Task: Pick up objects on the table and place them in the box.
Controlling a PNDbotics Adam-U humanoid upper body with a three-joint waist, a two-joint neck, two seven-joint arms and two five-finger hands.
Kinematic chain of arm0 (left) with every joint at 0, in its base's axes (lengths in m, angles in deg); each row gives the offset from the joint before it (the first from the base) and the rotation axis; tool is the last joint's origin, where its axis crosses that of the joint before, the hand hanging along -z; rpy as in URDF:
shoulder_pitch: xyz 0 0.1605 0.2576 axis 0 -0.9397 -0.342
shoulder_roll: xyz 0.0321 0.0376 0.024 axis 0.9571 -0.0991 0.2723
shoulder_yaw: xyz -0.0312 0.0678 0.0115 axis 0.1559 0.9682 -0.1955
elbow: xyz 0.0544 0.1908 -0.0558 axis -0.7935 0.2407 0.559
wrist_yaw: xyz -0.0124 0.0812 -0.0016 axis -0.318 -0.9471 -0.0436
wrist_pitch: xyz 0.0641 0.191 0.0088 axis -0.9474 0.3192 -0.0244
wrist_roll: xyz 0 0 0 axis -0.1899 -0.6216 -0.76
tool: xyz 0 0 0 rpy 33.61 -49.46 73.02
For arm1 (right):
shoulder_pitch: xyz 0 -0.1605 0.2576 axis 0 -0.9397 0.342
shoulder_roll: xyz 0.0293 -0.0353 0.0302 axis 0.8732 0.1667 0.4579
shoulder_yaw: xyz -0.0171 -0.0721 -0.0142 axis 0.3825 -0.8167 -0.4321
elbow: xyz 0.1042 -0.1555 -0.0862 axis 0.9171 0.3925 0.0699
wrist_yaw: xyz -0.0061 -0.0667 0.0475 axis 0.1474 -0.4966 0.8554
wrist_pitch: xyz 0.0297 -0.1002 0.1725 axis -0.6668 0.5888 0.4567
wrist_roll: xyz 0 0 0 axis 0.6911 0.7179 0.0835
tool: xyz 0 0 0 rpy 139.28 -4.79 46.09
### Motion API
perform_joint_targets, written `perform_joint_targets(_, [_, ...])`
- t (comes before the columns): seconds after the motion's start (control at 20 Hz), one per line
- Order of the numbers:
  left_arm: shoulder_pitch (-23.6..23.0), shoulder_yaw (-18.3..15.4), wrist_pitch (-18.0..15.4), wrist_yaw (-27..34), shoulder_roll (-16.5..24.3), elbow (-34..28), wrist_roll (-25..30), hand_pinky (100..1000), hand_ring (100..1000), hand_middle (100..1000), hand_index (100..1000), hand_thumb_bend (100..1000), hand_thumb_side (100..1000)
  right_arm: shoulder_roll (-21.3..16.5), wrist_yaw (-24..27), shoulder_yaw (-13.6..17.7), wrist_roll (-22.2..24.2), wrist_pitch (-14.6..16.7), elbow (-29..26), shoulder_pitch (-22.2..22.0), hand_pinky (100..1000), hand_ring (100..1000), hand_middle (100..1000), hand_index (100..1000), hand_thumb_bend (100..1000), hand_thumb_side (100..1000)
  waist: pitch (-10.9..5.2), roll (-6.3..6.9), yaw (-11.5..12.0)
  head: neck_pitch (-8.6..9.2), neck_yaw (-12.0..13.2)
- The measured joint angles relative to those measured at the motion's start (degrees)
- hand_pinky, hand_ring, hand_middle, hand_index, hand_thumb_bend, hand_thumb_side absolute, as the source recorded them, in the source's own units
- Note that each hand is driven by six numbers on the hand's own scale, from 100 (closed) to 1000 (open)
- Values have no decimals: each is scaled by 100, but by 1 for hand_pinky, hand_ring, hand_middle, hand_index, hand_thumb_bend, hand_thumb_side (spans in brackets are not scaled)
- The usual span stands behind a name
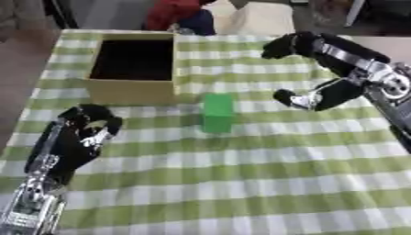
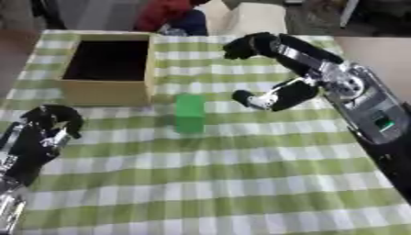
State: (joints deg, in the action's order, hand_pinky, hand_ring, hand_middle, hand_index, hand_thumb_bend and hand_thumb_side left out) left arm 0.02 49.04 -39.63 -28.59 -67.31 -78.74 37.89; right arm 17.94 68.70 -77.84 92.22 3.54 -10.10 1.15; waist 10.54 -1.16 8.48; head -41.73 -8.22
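Right eye view gives us the right hand (image 2: 277, 73) spread wide, fingers arched above and thumb low, holding nothing. The green block (image 2: 190, 113) lies just to its left, apart from the thumb, its long axis running away from us; we judge this hand nearer than the left hand (image 1: 84, 133), loosely curled and empty near the lower left. The box (image 1: 132, 89) stands close behind the block on the green checked tablecloth (image 1: 241, 183).
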Motion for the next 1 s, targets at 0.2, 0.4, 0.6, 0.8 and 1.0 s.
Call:
perform_joint_targets(0.2, [67,-18,10,0,0,-32,-18,527,711,599,635,526,258,43,-110,-110,110,32,248,156,861,834,773,889,367,286,-14,12,28,0,-25])
perform_joint_targets(0.4, [124,-28,16,0,0,-60,-24,527,711,599,634,528,257,151,-258,-218,215,97,523,311,861,832,771,888,372,290,-25,13,37,0,-50])
perform_joint_targets(0.6, [139,-28,17,0,0,-87,-24,528,710,598,634,532,256,275,-411,-307,299,157,816,501,862,832,772,889,381,285,-26,14,65,0,-72])
perform_joint_targets(0.8, [149,-28,17,-3,0,-106,-25,526,711,598,634,532,256,410,-572,-352,367,224,1157,659,861,831,771,889,386,288,-27,28,101,-1,-100])
perform_joint_targets(1.0, [178,-27,23,-1,0,-135,-17,525,710,598,634,533,255,552,-773,-383,410,295,1502,808,863,831,773,891,393,291,-28,34,107,-2,-116])
